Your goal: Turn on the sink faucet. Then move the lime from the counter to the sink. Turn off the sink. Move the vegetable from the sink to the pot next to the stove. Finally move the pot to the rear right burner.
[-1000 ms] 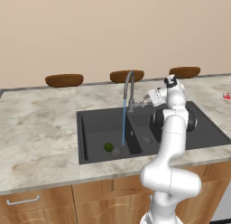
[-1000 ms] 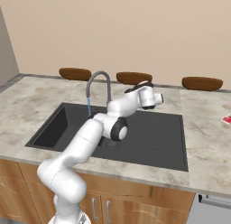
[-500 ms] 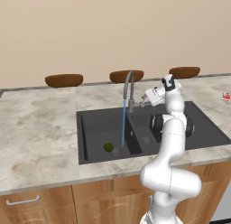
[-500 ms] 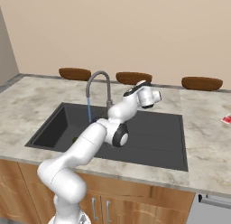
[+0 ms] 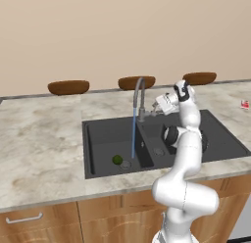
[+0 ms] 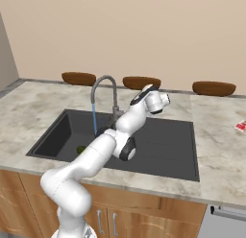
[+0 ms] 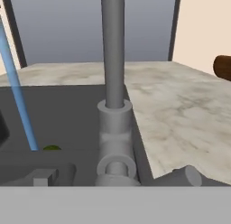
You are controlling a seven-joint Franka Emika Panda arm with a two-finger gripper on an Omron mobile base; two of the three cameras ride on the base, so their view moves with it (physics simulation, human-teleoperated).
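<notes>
faucet (image 7: 113,60) blocking claw (image 5: 156,106), sink (image 5: 223,139) open

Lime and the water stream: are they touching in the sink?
Apart. In the left base view the lime sits on the sink floor left of the stream, with dark basin between.

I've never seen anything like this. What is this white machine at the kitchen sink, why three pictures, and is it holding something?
It is a rendered robot arm. Two pictures come from cameras behind it, left and right; the third looks out from its hand. Its fingers are open and hold nothing, close beside the base of the sink faucet, which fills the middle of the hand picture. Water is running in a blue stream into the dark sink, where a small green lime lies. Three brown seat backs stand behind the far edge of the stone counter.
</notes>
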